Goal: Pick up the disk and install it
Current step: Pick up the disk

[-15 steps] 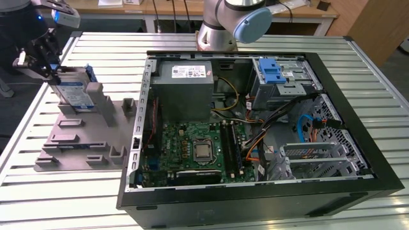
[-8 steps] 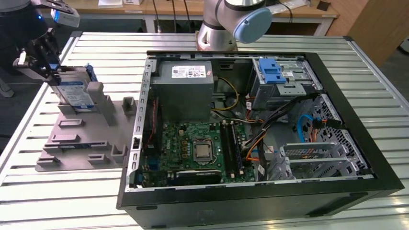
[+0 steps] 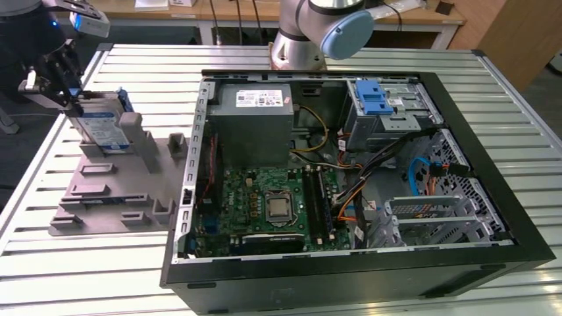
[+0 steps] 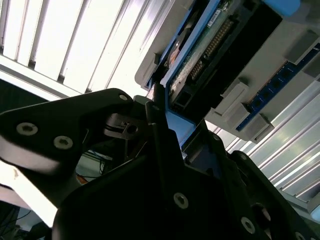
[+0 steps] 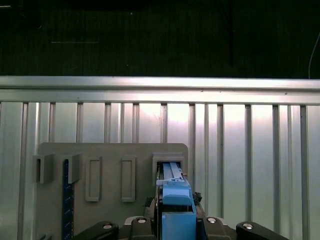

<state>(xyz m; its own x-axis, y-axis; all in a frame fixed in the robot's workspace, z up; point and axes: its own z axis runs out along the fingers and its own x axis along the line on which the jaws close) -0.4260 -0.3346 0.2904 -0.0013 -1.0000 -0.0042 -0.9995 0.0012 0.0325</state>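
Counter: slatted silver metal, bearing all items below. Slotted tray, grey plastic, lying flat towards the exterior view's left, just beside the case; in the first wrist view a narrow blue-edged board stands in one of its slots. Computer case: black, lying on its side, side panel off. Contents: grey metal box with white sticker, far corner; green motherboard near it, with processor seated in its socket; metal drive cage with blue plastic latch; blue cable; bundle of orange and yellow wires; silver bracket frame. Wooden desk beyond the counter.
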